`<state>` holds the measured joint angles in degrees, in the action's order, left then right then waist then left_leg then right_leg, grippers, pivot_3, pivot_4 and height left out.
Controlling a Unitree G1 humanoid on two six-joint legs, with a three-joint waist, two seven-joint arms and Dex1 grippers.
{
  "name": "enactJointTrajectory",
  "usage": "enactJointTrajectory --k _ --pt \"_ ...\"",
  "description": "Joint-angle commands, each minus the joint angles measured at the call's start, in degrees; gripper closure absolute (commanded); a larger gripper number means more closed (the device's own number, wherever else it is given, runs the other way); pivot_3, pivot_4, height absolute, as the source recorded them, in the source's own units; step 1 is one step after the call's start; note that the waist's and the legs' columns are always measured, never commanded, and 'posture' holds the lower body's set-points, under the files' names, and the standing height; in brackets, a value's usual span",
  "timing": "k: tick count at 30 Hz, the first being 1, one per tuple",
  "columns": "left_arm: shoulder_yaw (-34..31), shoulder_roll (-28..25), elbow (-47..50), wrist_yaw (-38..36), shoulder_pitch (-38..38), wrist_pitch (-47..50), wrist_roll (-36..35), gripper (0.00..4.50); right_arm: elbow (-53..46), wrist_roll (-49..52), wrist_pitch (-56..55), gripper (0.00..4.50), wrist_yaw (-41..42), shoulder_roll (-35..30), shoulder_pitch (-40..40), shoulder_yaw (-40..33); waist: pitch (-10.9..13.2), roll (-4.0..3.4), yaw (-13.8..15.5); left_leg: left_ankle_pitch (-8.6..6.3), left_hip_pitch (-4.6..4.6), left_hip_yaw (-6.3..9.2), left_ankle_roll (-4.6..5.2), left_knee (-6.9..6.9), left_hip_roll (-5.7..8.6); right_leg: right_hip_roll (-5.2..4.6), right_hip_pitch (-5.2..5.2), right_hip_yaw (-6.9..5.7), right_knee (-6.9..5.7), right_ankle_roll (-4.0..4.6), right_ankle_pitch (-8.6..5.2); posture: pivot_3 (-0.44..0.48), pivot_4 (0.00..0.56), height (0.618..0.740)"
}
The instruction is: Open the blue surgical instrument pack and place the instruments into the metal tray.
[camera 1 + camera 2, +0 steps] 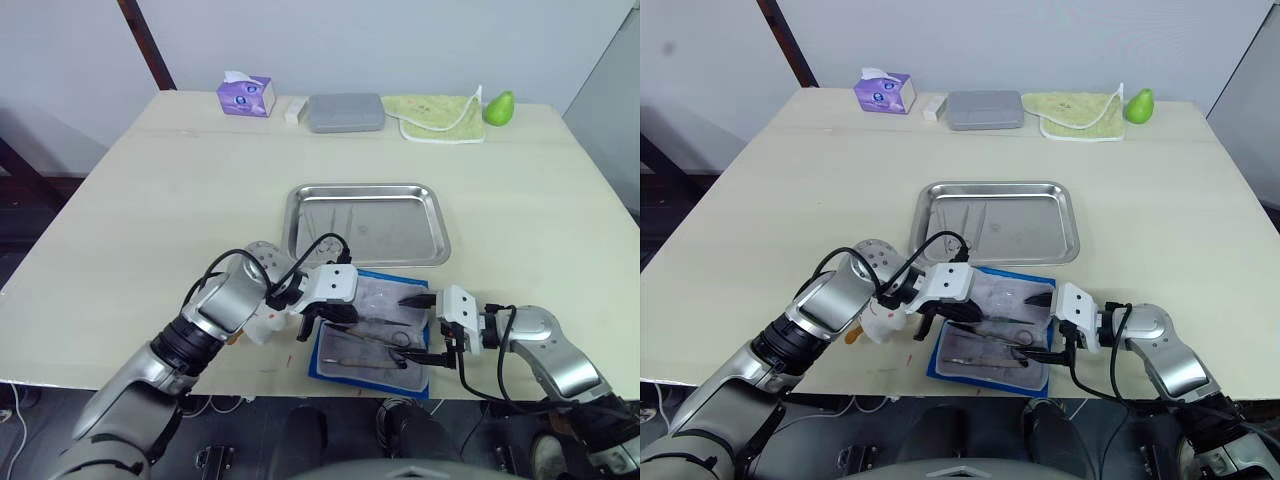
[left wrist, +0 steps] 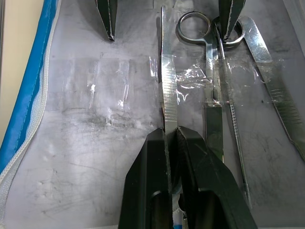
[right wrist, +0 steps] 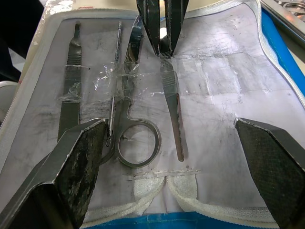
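The blue surgical instrument pack (image 1: 385, 300) lies unzipped at the table's front edge, pale grey lining up. Several instruments (image 1: 375, 340) lie taped inside: flat tweezers (image 2: 167, 86), ring-handled scissors (image 2: 209, 71), a thin probe (image 3: 113, 95) and a flat handle (image 3: 71, 71). My left gripper (image 1: 325, 320) is at the pack's left side, shut on one end of the tweezers (image 3: 170, 95), as its wrist view (image 2: 170, 136) confirms. At the pack's right side my right gripper (image 1: 420, 328) is open wide, its fingers (image 3: 71, 162) straddling the lining. The metal tray (image 1: 400, 230) sits just beyond the pack.
Along the far edge stand a purple tissue box (image 1: 246, 96), a small white block (image 1: 295, 111), a grey box (image 1: 345, 112), a green cloth (image 1: 435, 115) and a green pear (image 1: 499, 107). The pack's near side reaches the table's front edge.
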<state>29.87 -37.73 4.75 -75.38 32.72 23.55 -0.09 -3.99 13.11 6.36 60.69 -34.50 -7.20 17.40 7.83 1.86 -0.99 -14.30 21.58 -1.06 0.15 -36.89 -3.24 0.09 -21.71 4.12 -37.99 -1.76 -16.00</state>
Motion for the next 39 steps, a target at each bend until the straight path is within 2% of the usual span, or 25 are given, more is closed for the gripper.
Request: enactJointTrajectory --k 1,11,19,39 --pt "1.5 0.1 -1.2 -0.4 -0.4 1.1 1.1 4.44 4.0 -5.4 3.3 0.00 -0.7 0.1 1.7 4.7 0.0 0.01 0.0 0.00 0.00 0.00 0.00 -0.01 0.00 0.00 0.00 0.00 0.00 0.00 0.00 0.000 0.150 0.740" --pt "0.3 -1.0 -0.1 -3.4 1.1 1.2 -0.1 4.44 5.2 -6.3 3.7 0.00 -0.9 1.1 0.8 5.4 0.0 0.02 -0.9 0.00 0.00 0.08 0.00 -0.01 -0.06 0.10 0.00 -0.02 -0.04 0.01 0.00 0.000 0.150 0.740" --pt "-0.8 -1.6 2.7 -6.6 4.0 6.7 -2.4 4.44 5.9 -7.5 4.7 0.00 -0.9 1.2 0.3 6.5 0.0 0.04 -1.6 0.00 0.02 0.13 0.00 0.00 -0.08 0.18 -0.01 -0.03 -0.04 -0.02 0.01 0.000 0.150 0.740" --pt "-2.3 -4.6 3.6 -10.4 8.3 12.8 -5.0 4.44 6.6 -8.8 6.5 0.00 -1.9 1.3 0.0 8.4 0.1 0.03 -1.6 0.00 0.03 0.18 0.01 0.08 -0.26 0.42 -0.15 -0.01 -0.08 0.09 0.05 0.000 0.150 0.740"
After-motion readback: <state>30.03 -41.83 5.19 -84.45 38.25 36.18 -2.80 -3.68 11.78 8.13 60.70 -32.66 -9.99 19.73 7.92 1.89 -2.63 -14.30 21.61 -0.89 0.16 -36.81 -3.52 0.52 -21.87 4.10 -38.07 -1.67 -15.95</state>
